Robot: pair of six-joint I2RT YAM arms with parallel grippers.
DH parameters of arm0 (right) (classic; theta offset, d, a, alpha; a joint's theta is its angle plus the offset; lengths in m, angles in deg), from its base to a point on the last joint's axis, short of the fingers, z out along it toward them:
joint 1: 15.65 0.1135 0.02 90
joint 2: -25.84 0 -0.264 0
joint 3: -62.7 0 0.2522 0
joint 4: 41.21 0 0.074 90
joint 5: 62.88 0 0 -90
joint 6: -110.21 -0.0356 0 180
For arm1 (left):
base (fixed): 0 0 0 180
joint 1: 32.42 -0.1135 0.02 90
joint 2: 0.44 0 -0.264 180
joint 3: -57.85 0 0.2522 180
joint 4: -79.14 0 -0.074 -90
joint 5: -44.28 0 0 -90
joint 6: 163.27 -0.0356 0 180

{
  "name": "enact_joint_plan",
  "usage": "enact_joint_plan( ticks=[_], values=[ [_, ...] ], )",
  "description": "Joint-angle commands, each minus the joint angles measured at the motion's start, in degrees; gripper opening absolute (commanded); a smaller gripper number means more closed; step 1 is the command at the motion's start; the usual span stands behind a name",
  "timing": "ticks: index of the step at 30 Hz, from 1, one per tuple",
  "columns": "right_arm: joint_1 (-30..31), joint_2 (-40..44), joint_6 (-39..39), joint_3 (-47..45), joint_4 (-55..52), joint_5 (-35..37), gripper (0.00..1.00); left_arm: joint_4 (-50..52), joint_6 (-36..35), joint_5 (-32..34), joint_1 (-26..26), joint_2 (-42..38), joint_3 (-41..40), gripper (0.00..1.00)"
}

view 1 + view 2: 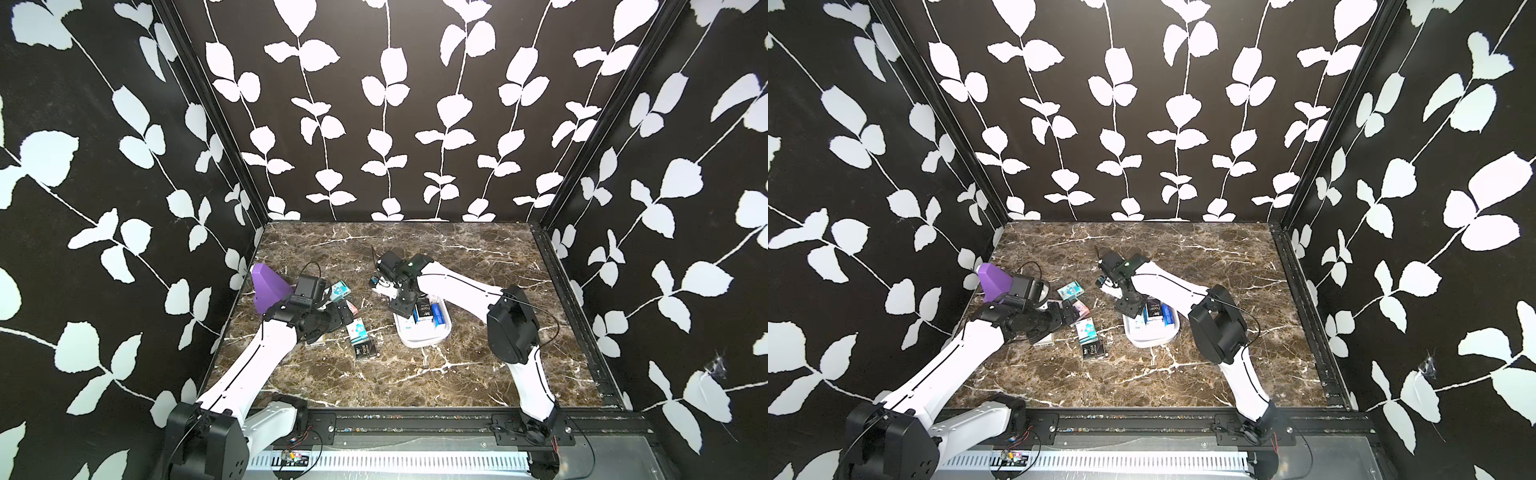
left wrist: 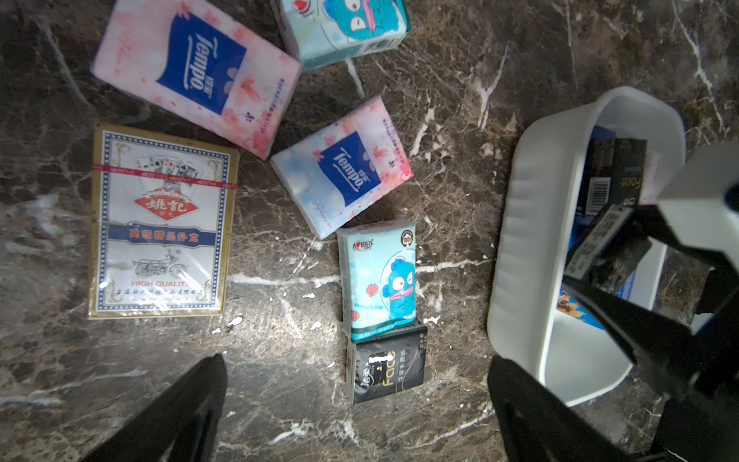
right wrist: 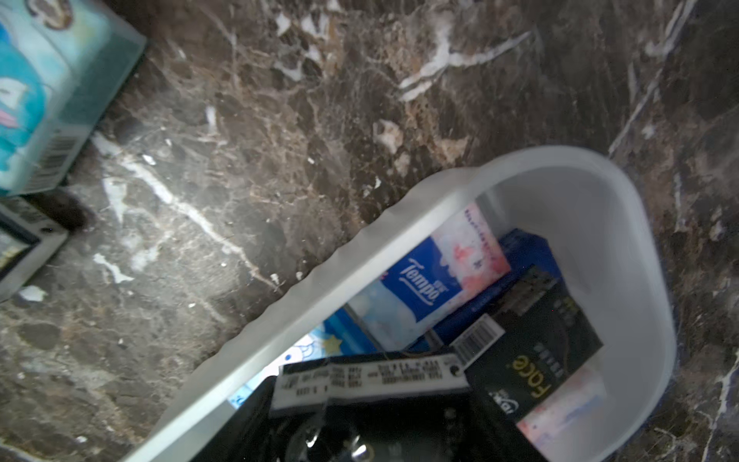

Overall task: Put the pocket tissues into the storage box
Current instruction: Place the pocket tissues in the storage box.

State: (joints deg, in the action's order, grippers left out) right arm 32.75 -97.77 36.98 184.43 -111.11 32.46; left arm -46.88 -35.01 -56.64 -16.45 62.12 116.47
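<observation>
Black wall panels printed with white leaves (image 1: 374,104) enclose a brown marble-patterned bench (image 1: 415,374), where two white-and-black robot arms reach in from the near rail. The left arm (image 1: 249,365) stretches over a loose cluster of packs. The right arm (image 1: 457,286) bends over the white plastic storage box (image 1: 419,343), a shallow rectangular bin with rounded corners near the bench's middle, to the right of the cluster. A purple wedge-shaped plastic block (image 1: 268,286) stands by the left wall, just behind the left arm's wrist. The left gripper (image 2: 356,362) hovers above the bench with its black fingers (image 2: 192,400) spread wide and nothing between them. The right gripper (image 1: 401,308) hangs over the box's far-left corner with a black pack with a white label strip (image 3: 368,380) right at its jaws; whether they pinch it or stand clear of it cannot be told. A flat film-wrapped box of playing cards (image 2: 160,224) lies on the bench under the left arm. Of the pocket tissues (image 1: 357,330), several lie inside the box, among them a white-and-pink Tempo pack (image 3: 432,280), a dark blue pack (image 3: 524,248) beside it and a black Face pack (image 3: 536,360). Five show on the bench in the left wrist view: a large pink Tempo pack (image 2: 196,76), a blue-and-pink Tempo pack (image 2: 344,168), a teal cartoon-fish pack (image 2: 378,280), a second teal cartoon pack (image 2: 344,28), and a second black Face pack (image 2: 388,364) touching the end of the teal cartoon-fish pack.
</observation>
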Motion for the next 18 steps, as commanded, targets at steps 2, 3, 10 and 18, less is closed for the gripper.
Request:
enact_joint_plan(
  ticks=[2, 3, 10, 18],
  values=[
    [-0.67, -3.23, 4.68, 8.52, -2.29, -0.13, 0.69, 1.72, -1.15, 0.63, -0.28, -1.25, 0.65, 0.99],
    [-0.68, -4.30, 4.97, 10.22, -2.76, -0.24, 0.70, 1.76, -1.08, 0.59, -0.23, -1.38, 0.65, 0.99],
    [-1.33, -5.37, 3.47, 14.63, -4.13, 1.60, 0.85, 1.86, -0.62, 0.95, -0.27, -2.84, -0.03, 0.99],
    [-2.61, 9.15, -12.85, -2.48, 9.63, -1.61, 0.84, 1.15, -0.03, 0.55, -0.23, -3.22, -1.16, 0.99]
  ],
)
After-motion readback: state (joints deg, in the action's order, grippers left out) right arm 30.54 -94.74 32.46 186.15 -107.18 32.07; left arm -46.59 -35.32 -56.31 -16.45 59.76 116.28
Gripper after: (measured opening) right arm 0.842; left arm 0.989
